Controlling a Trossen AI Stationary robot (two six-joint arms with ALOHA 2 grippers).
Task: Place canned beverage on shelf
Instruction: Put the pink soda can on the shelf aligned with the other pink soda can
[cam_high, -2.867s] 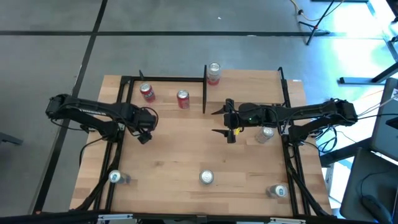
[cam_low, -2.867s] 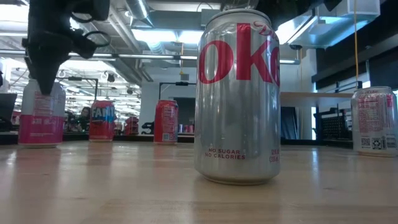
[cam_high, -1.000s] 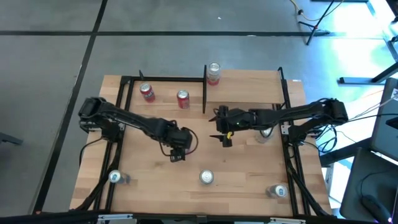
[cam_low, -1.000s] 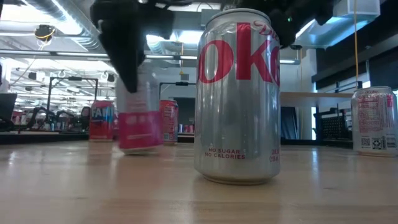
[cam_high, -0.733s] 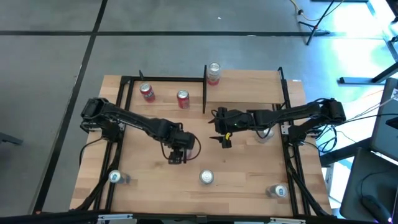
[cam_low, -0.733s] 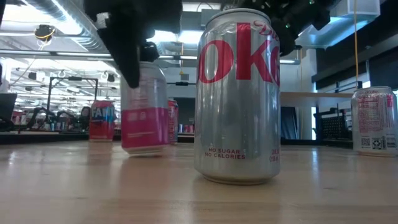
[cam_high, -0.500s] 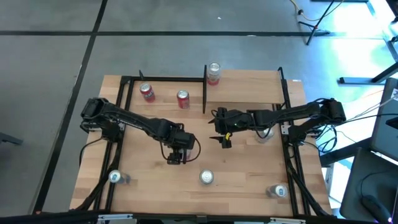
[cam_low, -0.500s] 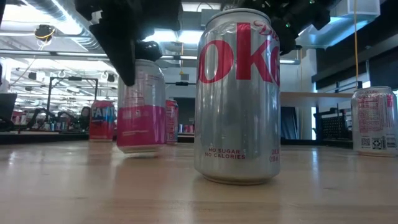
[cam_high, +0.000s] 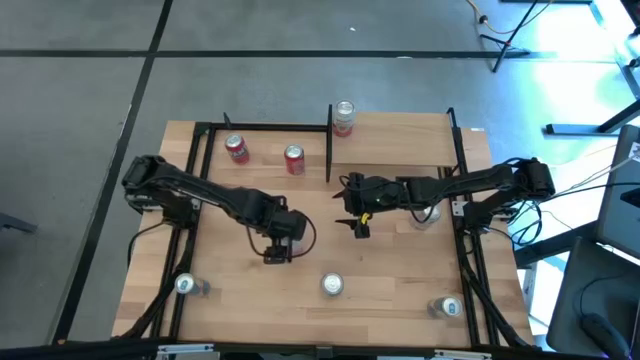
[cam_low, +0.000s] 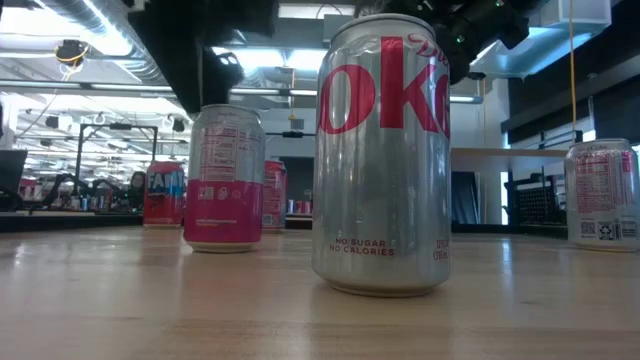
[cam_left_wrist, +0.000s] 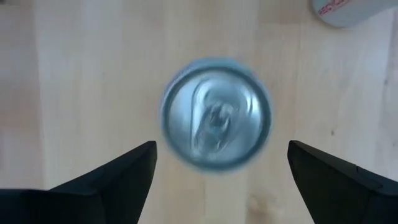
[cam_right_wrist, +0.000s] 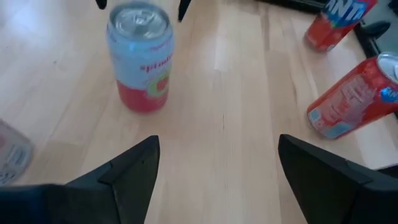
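Left claw (cam_left_wrist: 217, 158) hangs released straight above the pink can (cam_left_wrist: 216, 113), right claw (cam_right_wrist: 214, 155) released mid-desk; risk: an off-centre descent knocks the 1 can over.

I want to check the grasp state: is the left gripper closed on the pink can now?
No, the left gripper is open, its fingers standing apart on either side of the pink can without touching it.

Looks like a robotics lab or open workshop floor: bare concrete floor (cam_high: 90, 80) around a wooden table (cam_high: 400, 270) framed in black posts, exposed ducts (cam_low: 110, 55) and strip lights overhead, black stand legs (cam_high: 510, 45) and cables beyond the right arm.
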